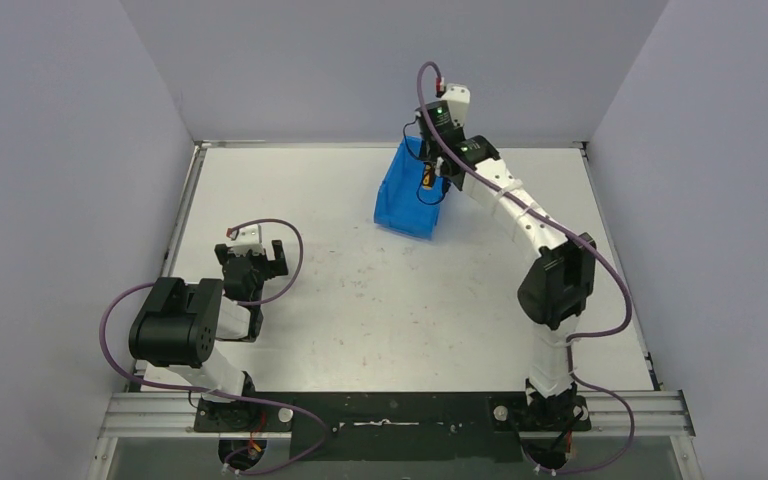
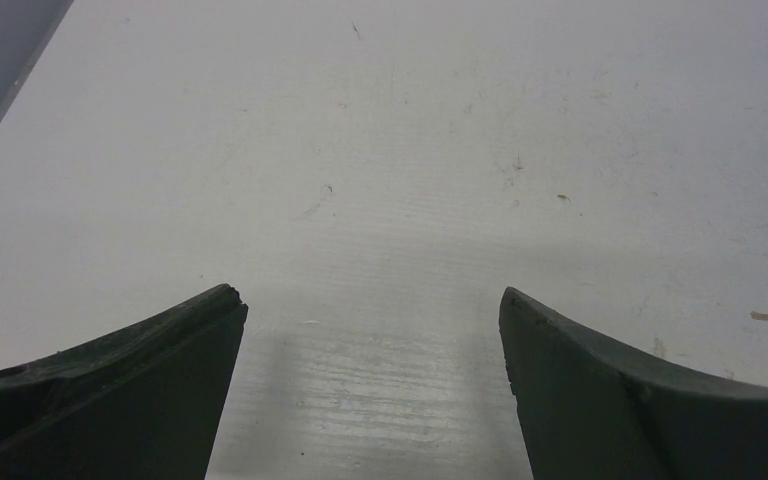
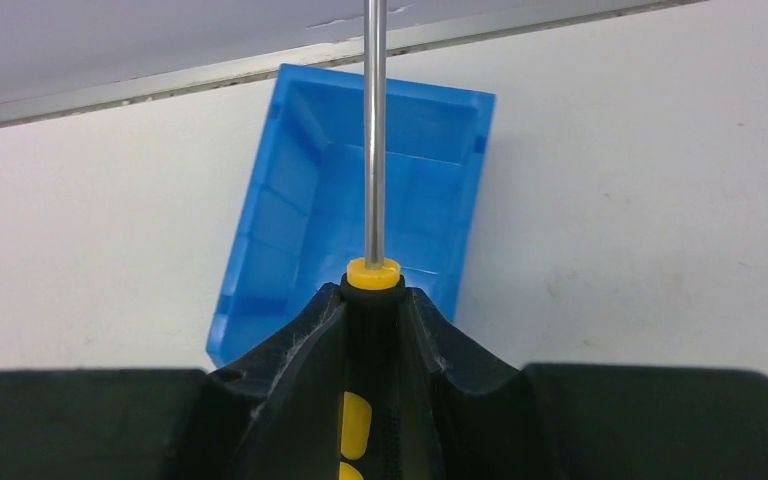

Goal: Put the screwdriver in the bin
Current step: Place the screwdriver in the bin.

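Two claws: right claw (image 3: 372, 292) grips screwdriver (image 3: 374, 150) above bin (image 3: 285, 200); left claw (image 2: 372, 312) gapes over table (image 2: 410, 140).

Screwdriver (image 3: 374, 150) tip cut off at top edge — handle mostly hidden inside right claw (image 3: 372, 292).

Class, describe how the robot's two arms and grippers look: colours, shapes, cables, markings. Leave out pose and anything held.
Both the left arm and right arm have bulky black joint housings joined by white links, with a purple cable looping alongside each. Small green lights glow on the right arm near its wrist. The left gripper and right gripper have matte black, curved, tapering fingers.
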Robot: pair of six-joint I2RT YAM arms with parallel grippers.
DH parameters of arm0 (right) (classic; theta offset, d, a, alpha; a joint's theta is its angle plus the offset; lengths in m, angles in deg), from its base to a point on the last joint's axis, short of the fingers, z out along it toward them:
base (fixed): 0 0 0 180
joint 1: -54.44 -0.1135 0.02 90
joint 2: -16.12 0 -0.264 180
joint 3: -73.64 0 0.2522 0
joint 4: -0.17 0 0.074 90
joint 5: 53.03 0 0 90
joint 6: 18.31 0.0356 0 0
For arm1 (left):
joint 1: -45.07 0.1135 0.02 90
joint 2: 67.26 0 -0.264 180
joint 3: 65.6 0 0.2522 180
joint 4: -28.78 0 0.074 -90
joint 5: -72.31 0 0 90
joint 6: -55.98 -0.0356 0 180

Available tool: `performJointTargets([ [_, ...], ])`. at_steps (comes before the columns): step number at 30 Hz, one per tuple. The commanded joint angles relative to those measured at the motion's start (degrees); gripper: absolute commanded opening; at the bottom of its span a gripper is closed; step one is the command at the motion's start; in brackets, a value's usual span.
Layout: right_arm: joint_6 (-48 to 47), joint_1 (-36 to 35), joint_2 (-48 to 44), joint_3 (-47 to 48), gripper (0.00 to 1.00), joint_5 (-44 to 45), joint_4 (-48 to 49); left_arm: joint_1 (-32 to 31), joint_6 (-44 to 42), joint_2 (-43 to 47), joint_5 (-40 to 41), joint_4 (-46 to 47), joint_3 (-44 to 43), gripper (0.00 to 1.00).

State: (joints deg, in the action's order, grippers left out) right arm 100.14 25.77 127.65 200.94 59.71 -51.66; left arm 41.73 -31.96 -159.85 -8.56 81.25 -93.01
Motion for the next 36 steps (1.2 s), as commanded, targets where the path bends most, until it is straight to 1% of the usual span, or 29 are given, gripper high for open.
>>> performJointTargets([
  [1,0.9,-1.7,2.4,2.7,0.00,1.4,9.1,-0.1,-0.3,0.3,-0.2,3.1,-0.9,0.97],
  [5,0.5,-2.1,5.1,3.4,0.00,0.9,11.1,-0.1,-0.4,0.2,-0.2,3.1,-0.9,0.97],
  [9,-1.0,-2.1,6.5,1.7,0.00,0.7,14.0,-0.1,-0.4,0.3,-0.2,3.2,-0.9,0.97],
  [15,-7.1,-2.1,7.4,-5.0,0.00,-1.9,23.5,-0.1,-0.4,0.3,-0.2,3.1,-0.9,0.97],
  [17,-8.7,-2.1,7.4,-8.6,0.00,-2.6,27.1,-0.1,-0.4,0.3,-0.2,3.1,-0.9,0.97],
  [21,-11.0,-2.2,8.1,-12.6,0.00,-3.5,32.2,-0.1,-0.3,0.3,-0.2,3.1,-0.9,0.97],
  [32,-12.4,-2.1,12.7,-16.4,0.00,-4.3,35.8,-0.1,-0.4,0.3,-0.2,3.1,-0.9,0.97],
  [36,-12.3,-2.0,13.7,-17.5,0.04,-5.2,35.9,-0.1,-0.3,0.3,-0.2,3.1,-0.9,0.97],
])
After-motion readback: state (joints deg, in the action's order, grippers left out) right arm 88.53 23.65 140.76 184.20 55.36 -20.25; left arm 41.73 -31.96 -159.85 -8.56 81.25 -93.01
